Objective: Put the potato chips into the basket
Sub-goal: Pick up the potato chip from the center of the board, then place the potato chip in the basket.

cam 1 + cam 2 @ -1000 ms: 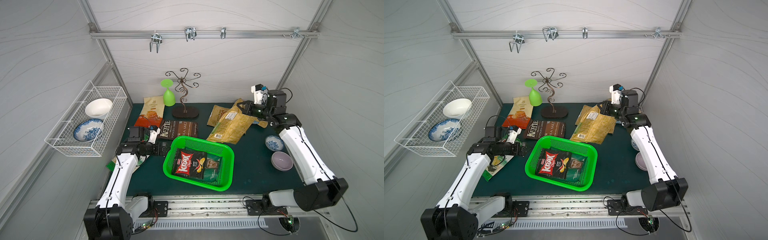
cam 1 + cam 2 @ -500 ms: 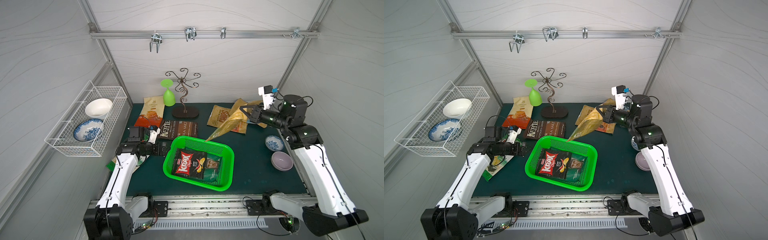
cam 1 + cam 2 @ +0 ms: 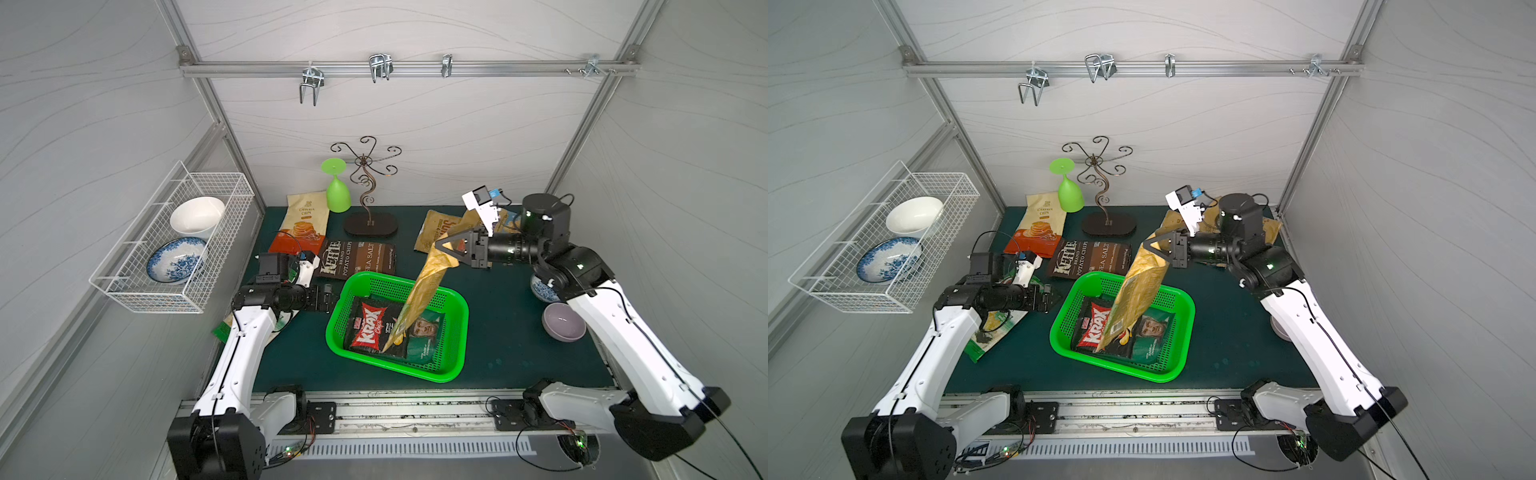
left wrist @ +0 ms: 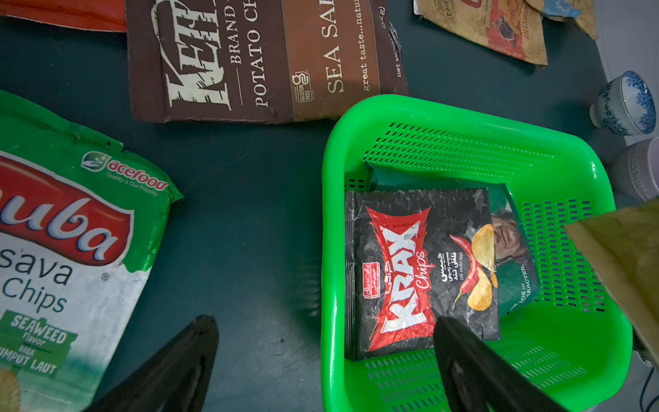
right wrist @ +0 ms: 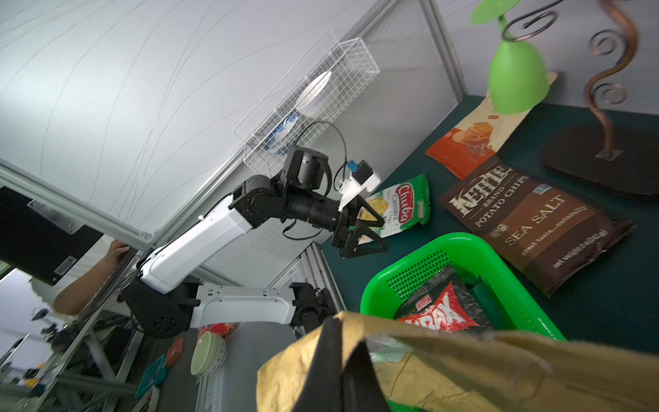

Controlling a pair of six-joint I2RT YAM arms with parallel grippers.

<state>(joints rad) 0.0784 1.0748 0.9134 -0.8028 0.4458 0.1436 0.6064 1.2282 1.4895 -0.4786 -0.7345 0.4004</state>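
The dark green tabletop (image 3: 498, 353) takes up the floor of the white booth. The right arm (image 3: 623, 332) reaches in over it, and the right gripper (image 3: 446, 249) is clamped on the top edge of a tan chip bag (image 3: 424, 291). This bag hangs slanting down over the green basket (image 3: 457, 332). In both top views its lower end overlaps the bags inside, but I cannot tell whether it touches them. The left arm (image 3: 245, 345) holds the left gripper (image 3: 332, 297) low, just beside the basket's left rim, with its jaws spread wide and nothing between them. A white wire rack (image 3: 216, 183) on the left wall holds a white bowl (image 3: 197, 216) and a blue-patterned bowl (image 3: 176, 259). The basket stands mid-table, and in it a black-red Krax bag (image 3: 370, 328) lies partly on top of a dark green bag (image 3: 428, 336). A brown Kettle bag (image 3: 357, 259) lies flat just behind the basket. A white-green Chuba bag (image 3: 992, 332) lies under the left arm, and a cream-orange cassava bag (image 3: 303, 222) sits at the back left. Another tan bag (image 3: 434, 226) lies at the back right, partly hidden by the right arm. A curly metal stand (image 3: 370, 224) rises at the back, with an upturned green goblet (image 3: 337, 195) beside it. A lilac bowl (image 3: 563, 322) and a small blue-white bowl (image 3: 544, 291) sit near the right edge.
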